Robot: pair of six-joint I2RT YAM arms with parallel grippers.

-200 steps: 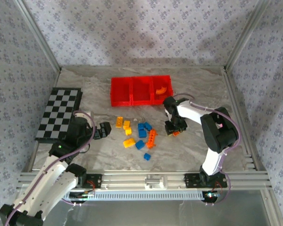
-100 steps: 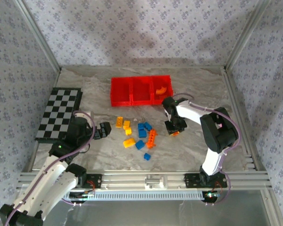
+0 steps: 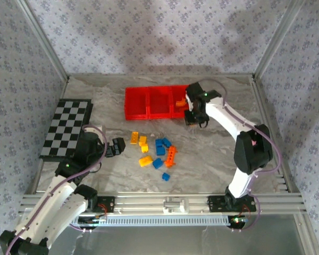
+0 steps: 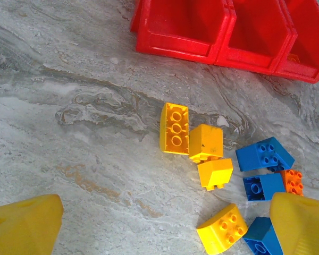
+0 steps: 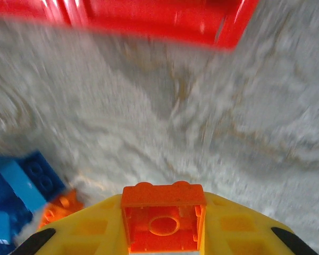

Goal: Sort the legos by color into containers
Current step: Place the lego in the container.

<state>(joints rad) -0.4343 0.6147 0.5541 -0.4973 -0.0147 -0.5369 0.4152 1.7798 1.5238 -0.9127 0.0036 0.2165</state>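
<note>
Seemingly, rightmost container (image 3: 176, 113) holds one orange lego (image 3: 179, 102).

I see my left arm (image 3: 53, 204) and right arm (image 3: 228, 118) as white links with black joints, lilac cables (image 3: 277, 157) looping alongside; the fingers (image 4: 22, 227) are bright yellow.

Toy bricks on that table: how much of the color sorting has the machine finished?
Barely begun. Done: one orange brick lies in the right-hand red bin. In hand: the right end effector grips a second orange brick beside that bin. Left: about ten yellow, blue and orange bricks lie loose on the table.
</note>
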